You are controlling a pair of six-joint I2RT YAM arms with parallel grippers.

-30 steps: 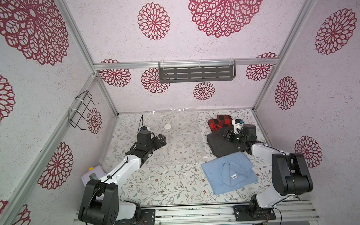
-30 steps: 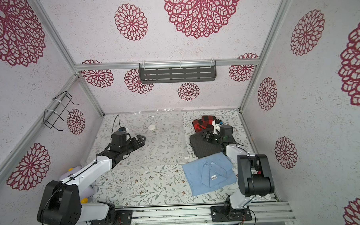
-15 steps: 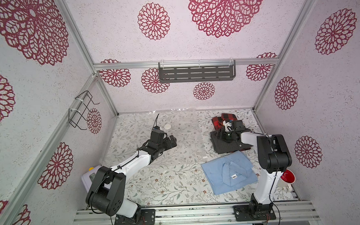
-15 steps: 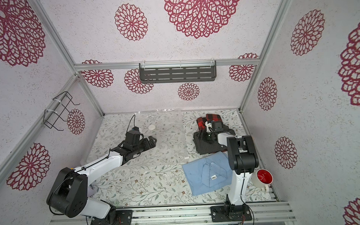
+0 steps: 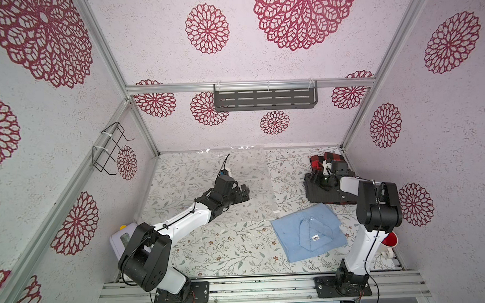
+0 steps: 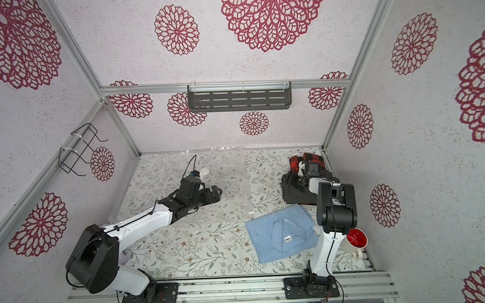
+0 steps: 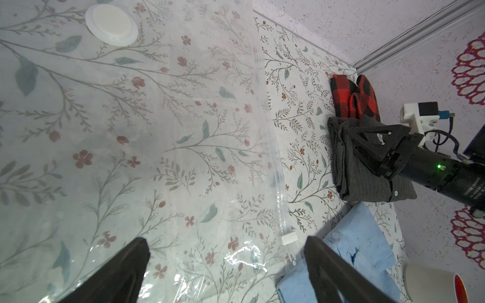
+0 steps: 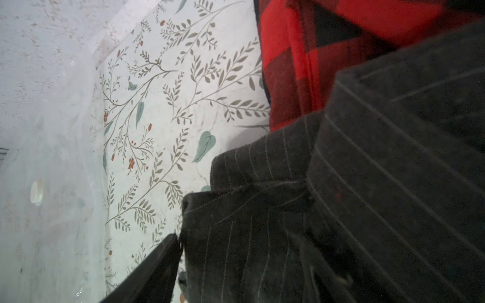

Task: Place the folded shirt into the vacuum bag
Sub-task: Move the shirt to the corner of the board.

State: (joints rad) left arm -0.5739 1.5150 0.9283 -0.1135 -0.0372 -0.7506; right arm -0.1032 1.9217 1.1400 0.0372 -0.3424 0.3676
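Right gripper (image 5: 317, 178), jaws wide, straddles the edge of the dark shirt (image 5: 329, 195); clamped or not, I cannot tell. Left gripper (image 5: 244, 193) hangs open over the bag (image 5: 250, 163), lying flat nearby. A shallow pinch could lift only the top layer, unfolding the shirt.

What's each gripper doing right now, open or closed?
Left gripper: open, empty, above the vacuum bag.
Right gripper: open, at the edge of the dark striped shirt; no grip visible.
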